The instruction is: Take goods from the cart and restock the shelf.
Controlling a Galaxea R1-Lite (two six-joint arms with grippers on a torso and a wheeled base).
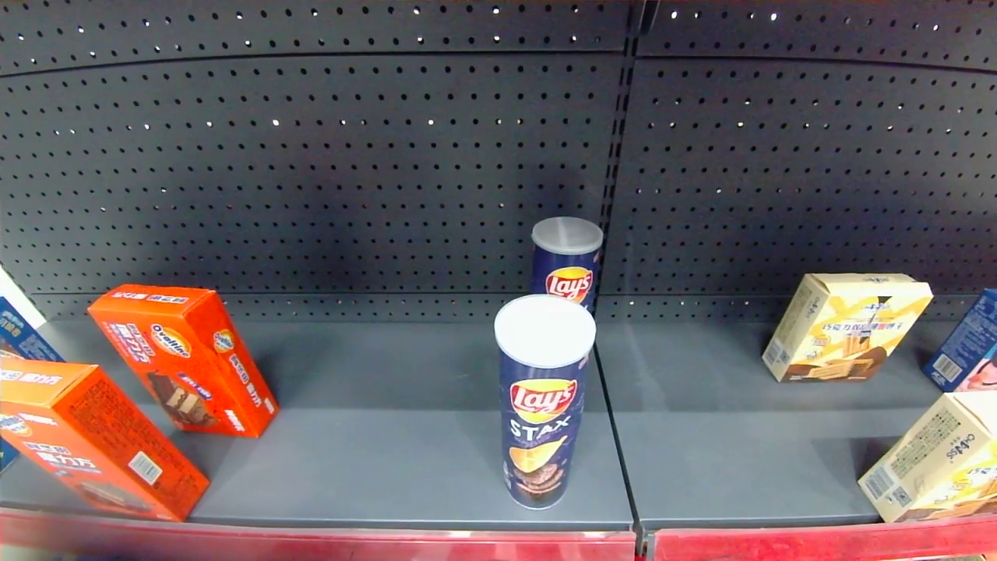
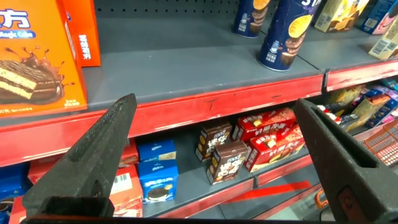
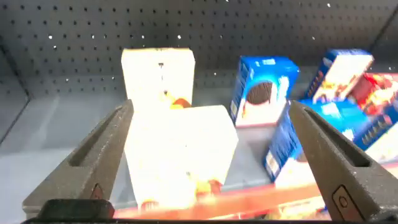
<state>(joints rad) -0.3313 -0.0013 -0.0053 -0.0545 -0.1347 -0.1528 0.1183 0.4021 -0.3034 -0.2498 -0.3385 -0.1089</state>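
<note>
Two orange boxes stand at the left of the grey shelf (image 1: 374, 467): the front orange box (image 1: 93, 444) near the red front edge (image 1: 311, 541), the rear orange box (image 1: 183, 358) farther back, both upright and turned at an angle. In the middle, the front can (image 1: 543, 405) stands upright close to the edge, and the rear can (image 1: 566, 265) stands just behind it, near the pegboard wall (image 1: 311, 171). To the right, well apart from the cans, the rear cream box (image 1: 845, 327) stands upright, with the front cream box (image 1: 935, 460) nearer the edge and a blue box (image 1: 966, 343) at the far right.

The left gripper (image 2: 214, 102) hangs in front of the shelf, about level with its red edge, jaws spread wide with nothing between them. Beyond it a lower shelf carries brown and red boxes (image 2: 249, 140) and blue cookie boxes (image 2: 155, 168).

The right gripper (image 3: 210, 107) also has its jaws spread and bare. It faces what seem to be the two cream boxes, blurred here, beside several blue packs (image 3: 261, 90).
</note>
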